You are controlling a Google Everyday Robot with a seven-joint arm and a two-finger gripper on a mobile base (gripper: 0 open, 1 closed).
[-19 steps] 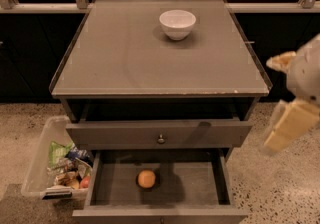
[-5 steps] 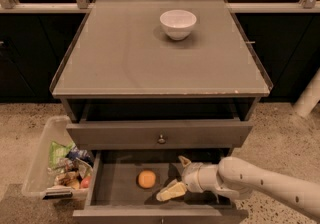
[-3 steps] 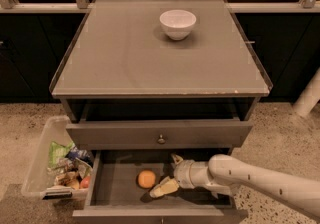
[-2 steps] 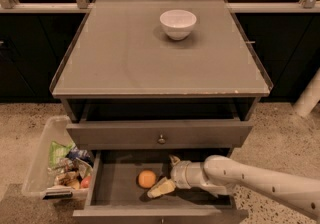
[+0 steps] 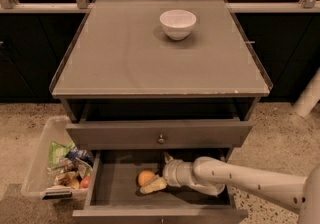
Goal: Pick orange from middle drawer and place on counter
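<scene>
The orange (image 5: 145, 177) lies on the floor of the open middle drawer (image 5: 114, 184), left of centre. My gripper (image 5: 154, 172) reaches into the drawer from the right and is open. One pale finger (image 5: 153, 185) lies along the orange's front right side, touching or nearly touching it. The other finger (image 5: 167, 157) points toward the back of the drawer. The orange sits just left of the gap between them. The grey counter (image 5: 145, 58) is above.
A white bowl (image 5: 177, 23) stands at the back of the counter. The drawer above (image 5: 160, 134) is partly open. A clear plastic bin (image 5: 41, 160) with packets and a small red fruit (image 5: 85, 182) stands on the floor to the left.
My gripper entered the drawer from the right and slid left, until its front finger lies beside the orange. The orange has not moved.
</scene>
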